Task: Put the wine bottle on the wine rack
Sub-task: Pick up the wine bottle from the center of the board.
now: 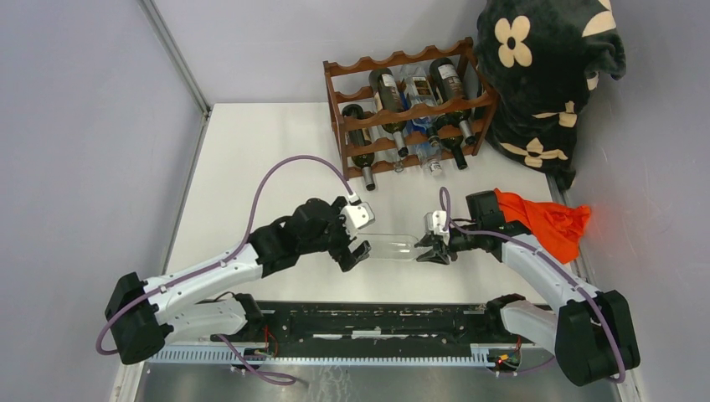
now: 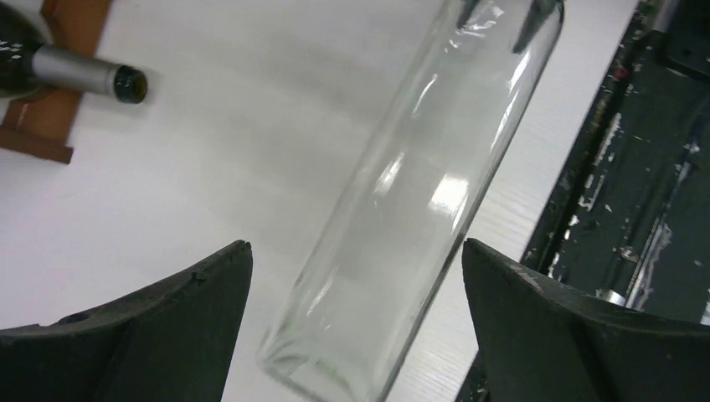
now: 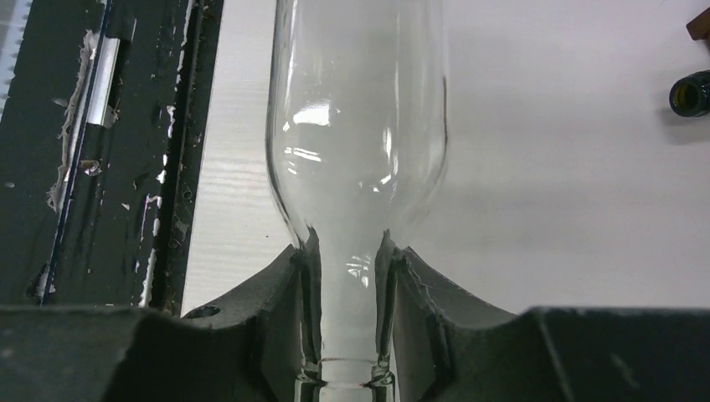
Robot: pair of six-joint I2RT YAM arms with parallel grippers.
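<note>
A clear empty wine bottle (image 1: 392,247) lies level between my two grippers, near the table's front. My right gripper (image 1: 435,249) is shut on its neck; the wrist view shows the pads (image 3: 311,285) pressed on both sides of the neck (image 3: 347,276). My left gripper (image 1: 356,243) is open around the bottle's base end (image 2: 368,327), its fingers (image 2: 201,301) standing clear of the glass on both sides. The reddish-brown wine rack (image 1: 408,105) stands at the back of the table with several bottles lying in it.
A dark bottle's mouth (image 2: 130,84) pokes out of the rack's foot in the left wrist view. An orange cloth (image 1: 553,222) lies at the right edge. A black flowered blanket (image 1: 544,75) is piled at the back right. The black base rail (image 1: 377,322) runs along the near edge.
</note>
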